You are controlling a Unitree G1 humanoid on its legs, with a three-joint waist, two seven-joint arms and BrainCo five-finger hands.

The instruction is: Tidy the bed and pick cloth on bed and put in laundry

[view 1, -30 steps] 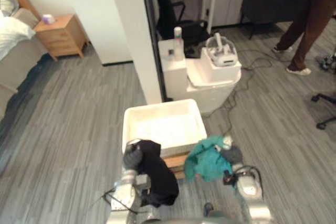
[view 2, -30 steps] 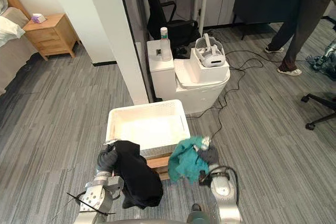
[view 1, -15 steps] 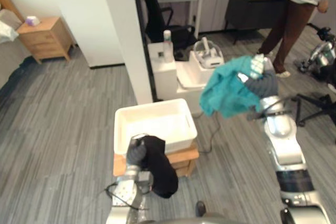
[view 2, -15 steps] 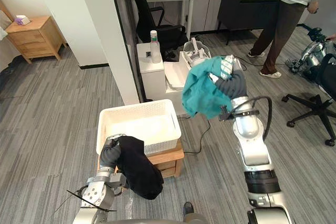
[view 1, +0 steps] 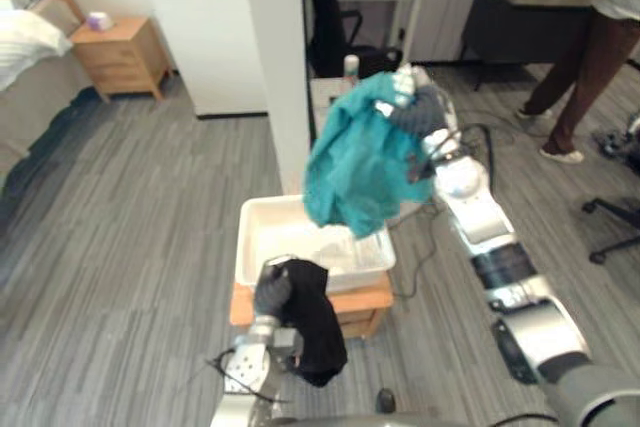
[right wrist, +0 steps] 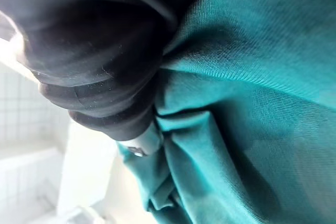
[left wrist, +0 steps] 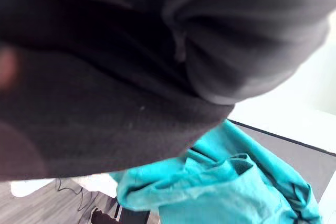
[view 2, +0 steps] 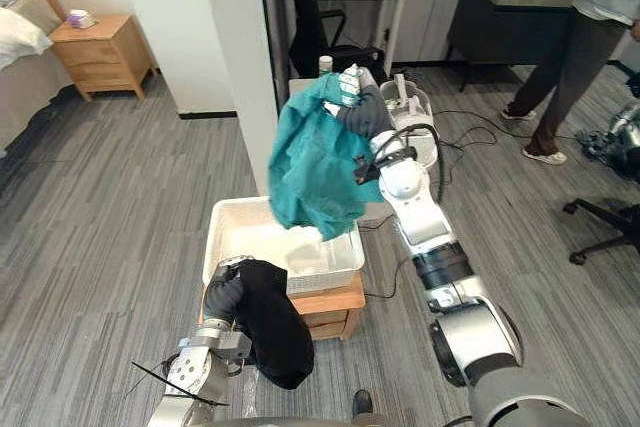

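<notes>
My right hand [view 1: 420, 107] is raised above the white laundry basket [view 1: 252, 247] and is shut on a teal cloth [view 1: 350, 172], which hangs down over the basket's far right part. The same teal cloth [right wrist: 247, 103] is bunched against my right hand's cover in the right wrist view. Lower, at the basket's near edge, my left hand [view 1: 272, 292] is shut on a black cloth [view 1: 315, 322] that droops in front of the basket. This black cloth [left wrist: 105, 93] covers most of the left wrist view, with the teal cloth [left wrist: 220, 187] beyond it. The basket rests on a low wooden stand [view 1: 350, 302].
A white pillar [view 1: 275, 57] rises just behind the basket. A white machine [view 2: 410, 107] with a bottle stands beyond it. Far left are a bed [view 1: 25, 57] and a wooden nightstand [view 1: 120, 52]. A person [view 1: 590, 57] stands far right, near an office chair [view 2: 610, 222].
My right arm has swung the teal cloth leftwards, from the right of the basket to above it. The camera shifted too. My left hand keeps the black cloth by the basket's near edge.
</notes>
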